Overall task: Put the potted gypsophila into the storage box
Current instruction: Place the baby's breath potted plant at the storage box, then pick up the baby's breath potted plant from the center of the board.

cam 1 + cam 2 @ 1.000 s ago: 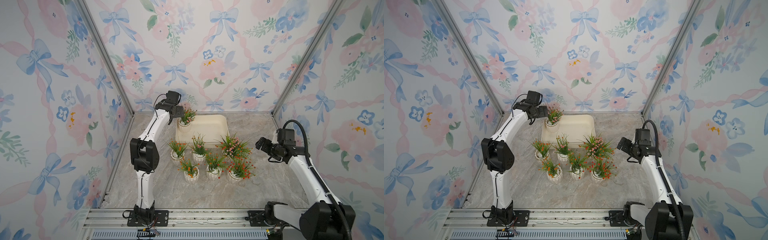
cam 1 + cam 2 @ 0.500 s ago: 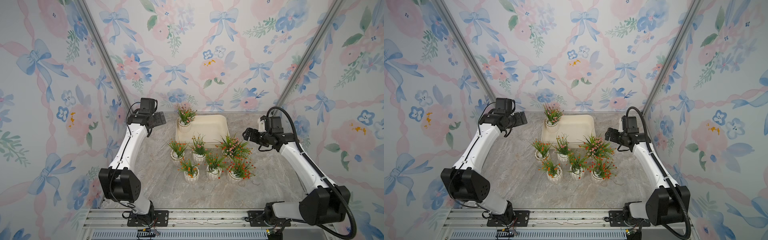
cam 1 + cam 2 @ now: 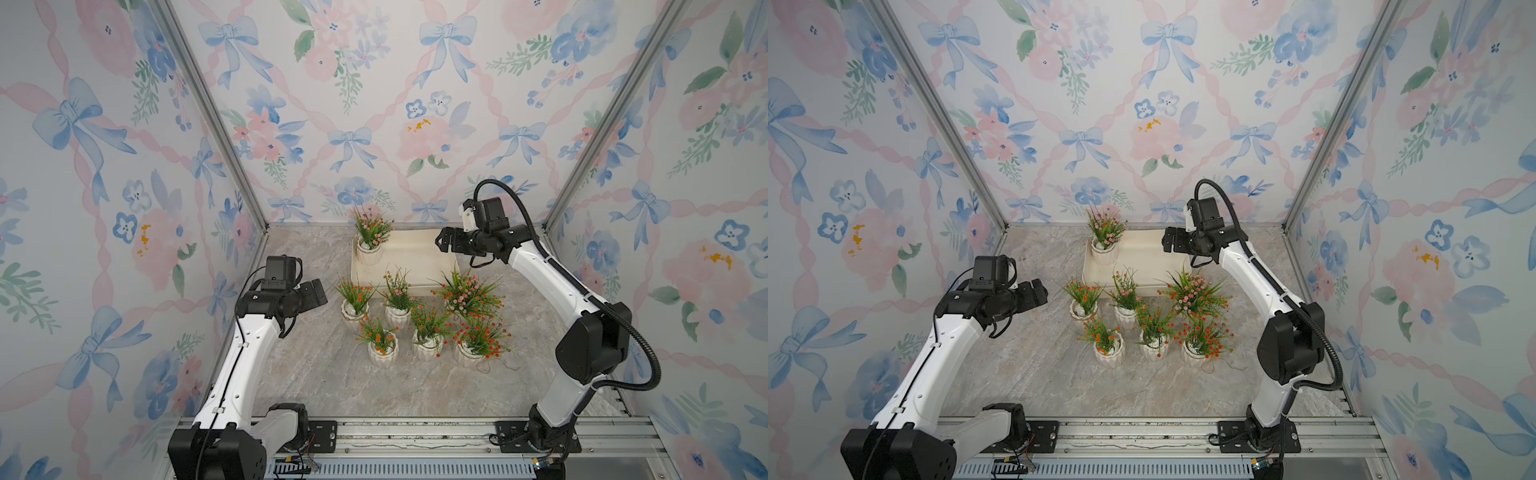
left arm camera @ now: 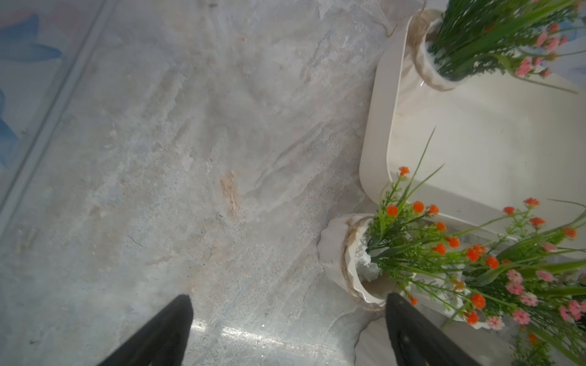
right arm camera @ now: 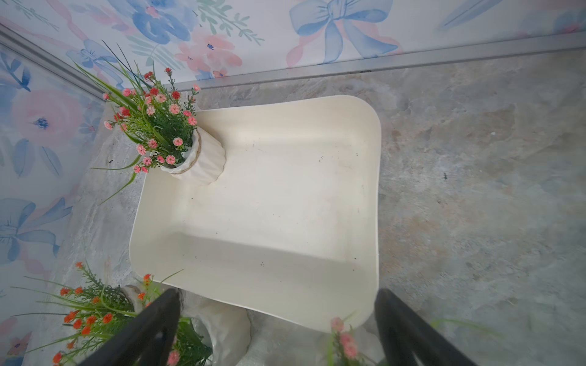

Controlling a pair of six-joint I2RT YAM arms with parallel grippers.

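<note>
Top views, box: the cream box (image 3: 415,262) lies at the back of the table (image 3: 332,386), and both views show one pink-flowered pot (image 3: 369,252) upright in its far left corner
Top views, other pots: six pots (image 3: 383,354) stand on the table in two rows just in front of the box, none of them inside
Top views, left gripper: the left gripper (image 3: 321,293) hangs just beside the left end of the back row, jaws wide, nothing in them
Top views, right gripper: the right gripper (image 3: 441,243) is over the right end of the box, jaws wide and empty
Left wrist view: the fingers (image 4: 177,317) are spread apart over bare table, with an orange-flowered pot (image 4: 348,263) close by one of them and the box corner beyond
Right wrist view: the box floor (image 5: 285,206) is bare except for the pink pot in its corner
Progress: one of seven pots looks placed and six are left; the left arm seems set to take the next one
</note>
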